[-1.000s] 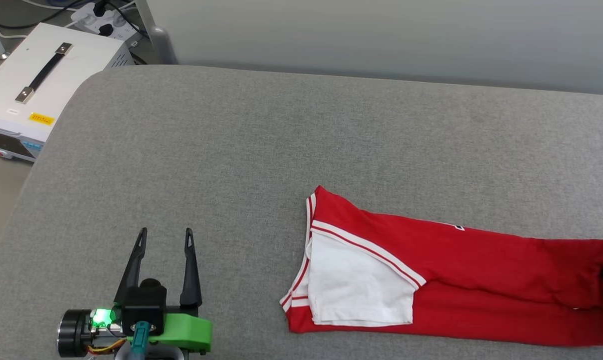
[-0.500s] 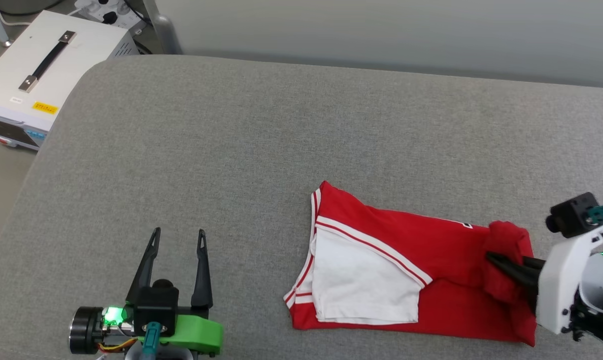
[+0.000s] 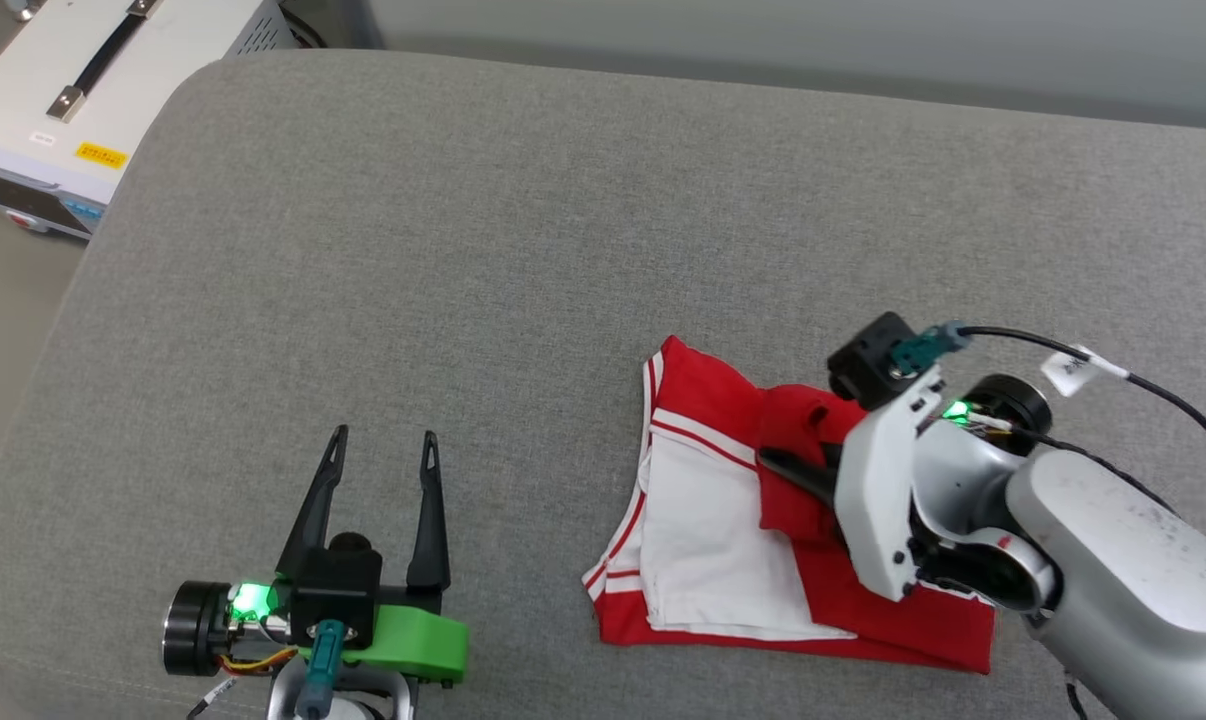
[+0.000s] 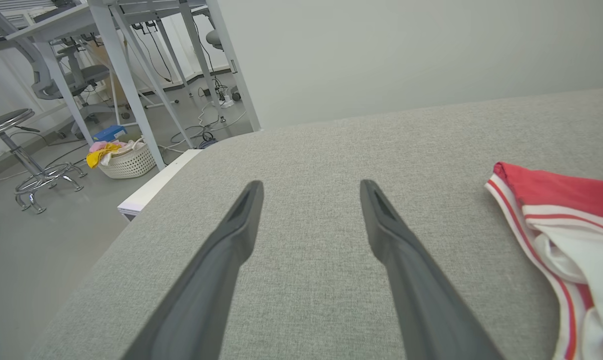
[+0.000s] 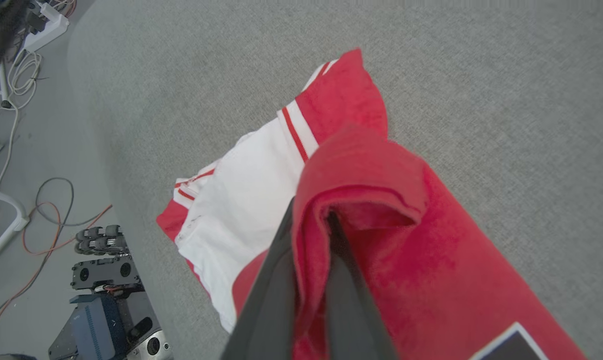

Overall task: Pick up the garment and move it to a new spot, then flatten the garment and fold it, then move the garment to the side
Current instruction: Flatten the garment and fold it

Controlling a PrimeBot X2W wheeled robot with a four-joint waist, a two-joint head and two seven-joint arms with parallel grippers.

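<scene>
Lower right of centre in the head view: a red short-sleeved jersey T-shirt [image 3: 703, 385] with white sleeves and striped trim, on a grey woven fabric surface [image 3: 463, 250]. Red edge lifted and doubled back over the white sleeve, pinched tight in the right gripper [image 3: 771, 461]. At lower left, the left gripper [image 3: 383, 436] — fingers spread wide, nothing between them, well apart from the shirt. Upper left corner — a white box [image 3: 133, 100] with a black strap handle.

1. Bright, even, diffuse light; source unclear.
2. Shadows faint, soft-edged.
3. Head view sharp throughout.
4. Wrist views bow straight lines at edges; left pincer [image 4: 310, 186] and right pincer [image 5: 311, 214] blur close to the lens.
</scene>
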